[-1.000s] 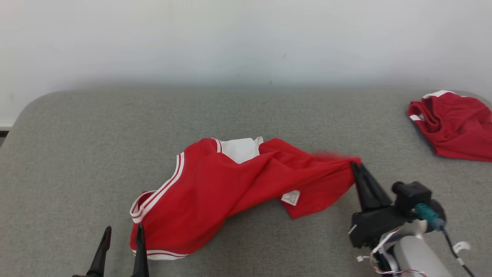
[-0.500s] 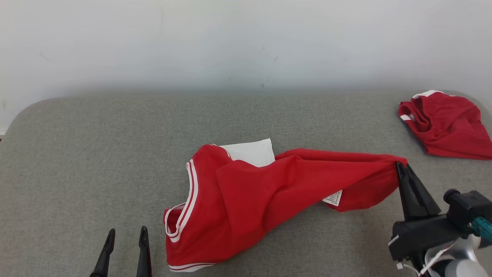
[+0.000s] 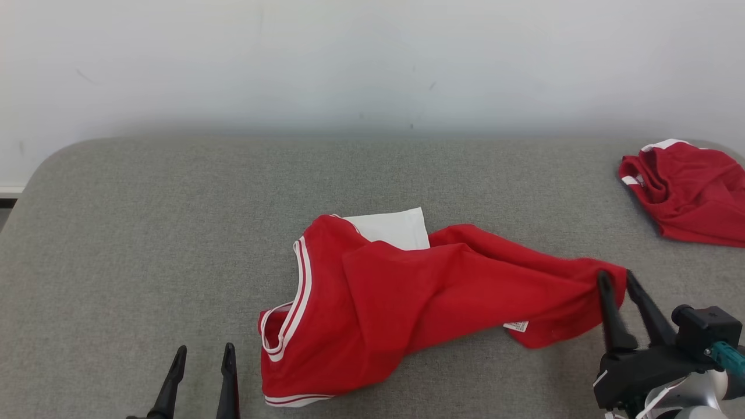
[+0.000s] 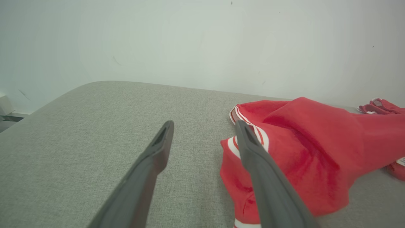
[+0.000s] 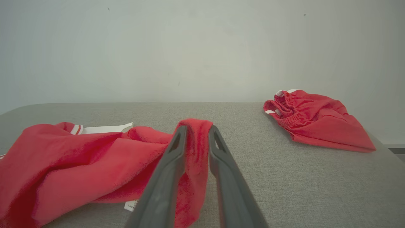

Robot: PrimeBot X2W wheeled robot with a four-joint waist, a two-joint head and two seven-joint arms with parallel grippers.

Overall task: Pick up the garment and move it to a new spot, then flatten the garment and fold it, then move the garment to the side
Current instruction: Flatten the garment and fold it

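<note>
Nothing here can be read. The only print I see is on a small white tag (image 3: 516,326) on the red garment (image 3: 407,291), at about four o'clock from the garment's middle. It carries rows of tiny dark marks, too small to make out. In the right wrist view the same tag peeks from under the cloth at seven o'clock, just as illegible.

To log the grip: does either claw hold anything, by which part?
Seemingly nothing: right claw stands parted around an end fold of the red-and-white fabric garment; left claw open, empty.
</note>
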